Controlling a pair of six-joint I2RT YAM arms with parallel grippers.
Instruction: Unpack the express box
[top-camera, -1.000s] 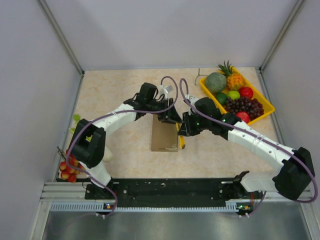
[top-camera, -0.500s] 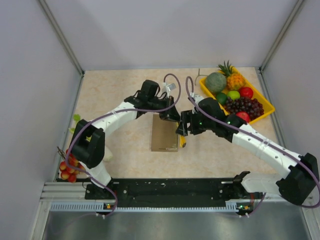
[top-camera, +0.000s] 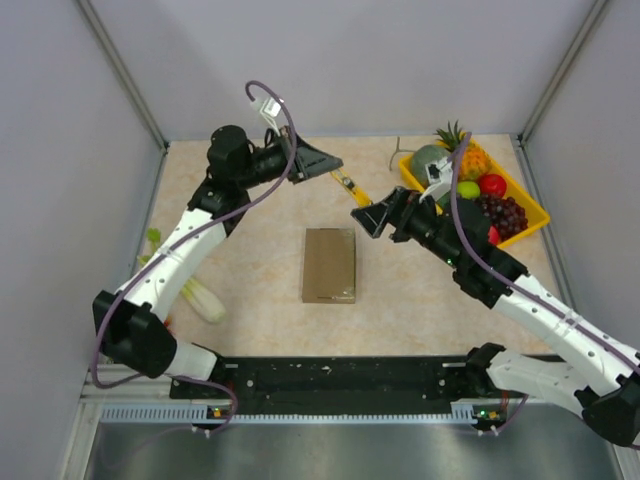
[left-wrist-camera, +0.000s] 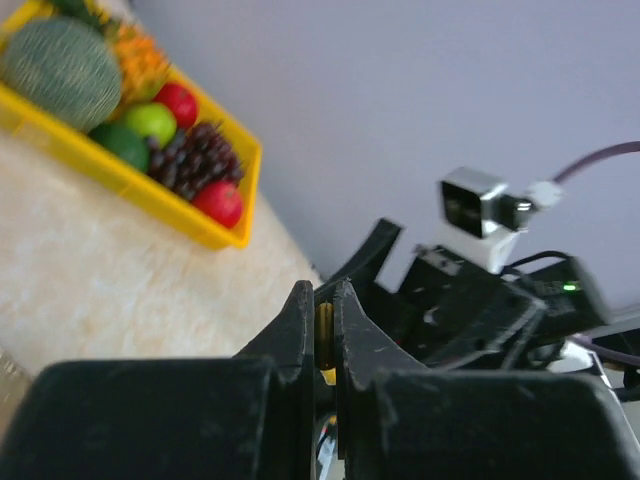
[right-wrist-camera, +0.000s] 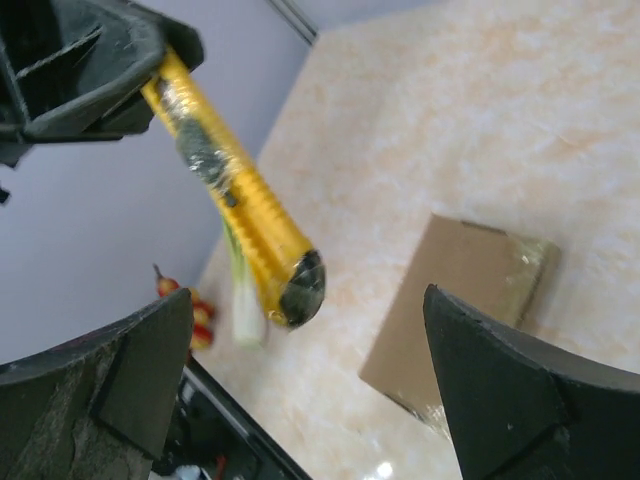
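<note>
Left gripper (top-camera: 328, 164) clamping yellow utility knife (top-camera: 349, 185) aloft, right gripper (top-camera: 364, 217) spread open beside its free end, express box (top-camera: 329, 265) flat on table (top-camera: 250, 262).

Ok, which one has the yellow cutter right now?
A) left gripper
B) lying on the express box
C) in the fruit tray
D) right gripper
A: the left gripper is shut on one end of the yellow cutter, holding it in the air. The right gripper is open at its free end, and the express box has nothing on it.

The left hand (right-wrist-camera: 140, 75) pinches a yellow knife (right-wrist-camera: 240, 215); the express box (right-wrist-camera: 460, 300) lies flat
</note>
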